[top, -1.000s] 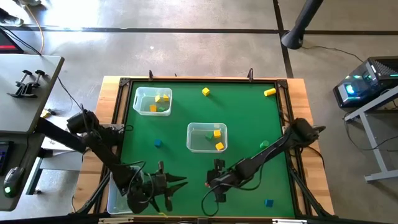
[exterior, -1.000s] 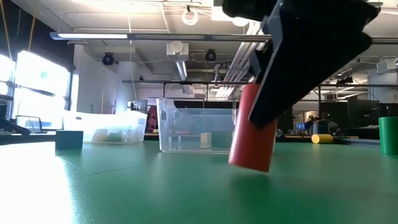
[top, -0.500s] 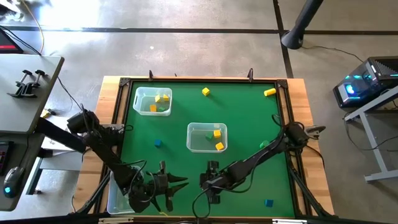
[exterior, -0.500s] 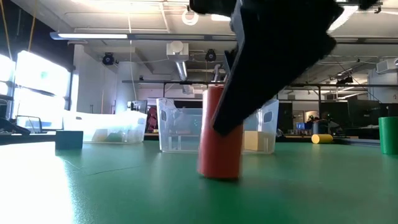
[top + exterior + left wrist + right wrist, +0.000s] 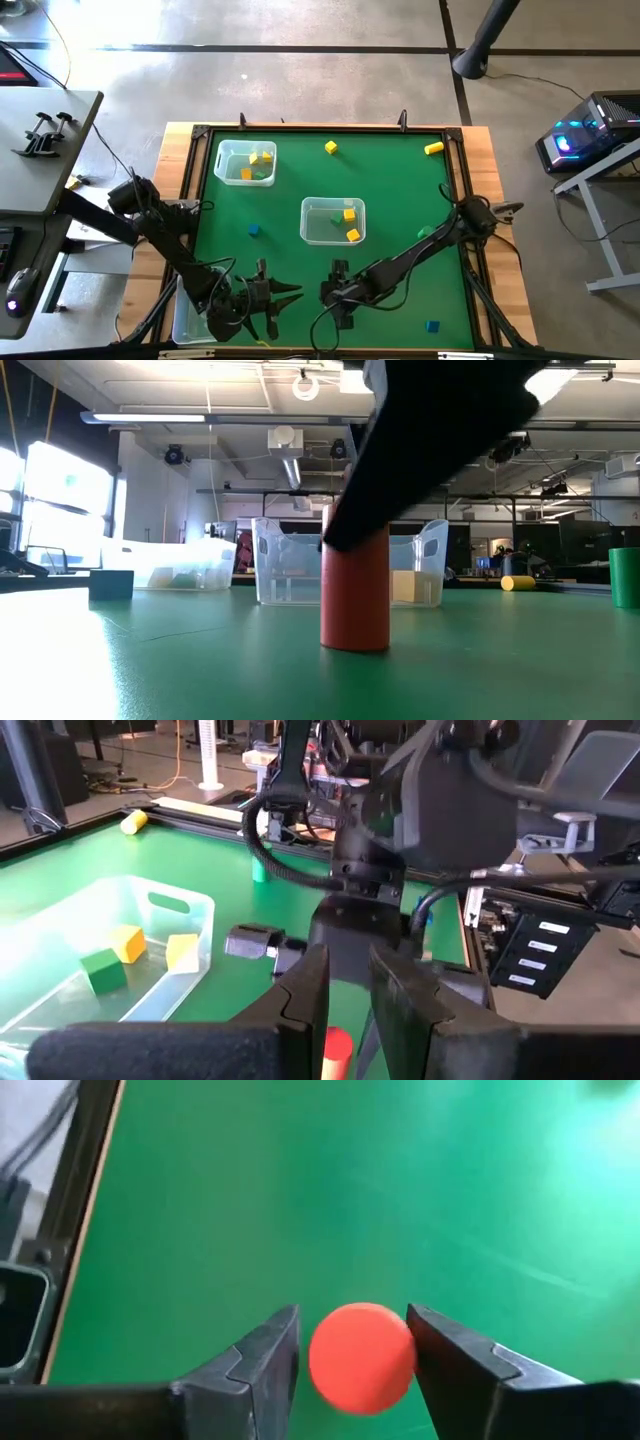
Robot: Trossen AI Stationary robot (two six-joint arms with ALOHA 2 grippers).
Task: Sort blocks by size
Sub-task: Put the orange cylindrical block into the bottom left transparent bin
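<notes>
Right gripper (image 5: 350, 1355) stands open around the upright red cylinder block (image 5: 361, 1357) at six o'clock — a clipped finger (gaps look thin) would topple it. Left gripper (image 5: 348, 982) waits nearby, fingers slightly parted, empty.

no readable text, no readable labels, no numbers, no signs

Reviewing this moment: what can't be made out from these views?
- Whether the right gripper touches the red cylinder block: its fingers flank it closely in the right wrist view.
- Cylinder's top, low view: dark arm covers it.
- Contents of the clear plastic bin at the near-left edge, high view: left arm covers it.
</notes>
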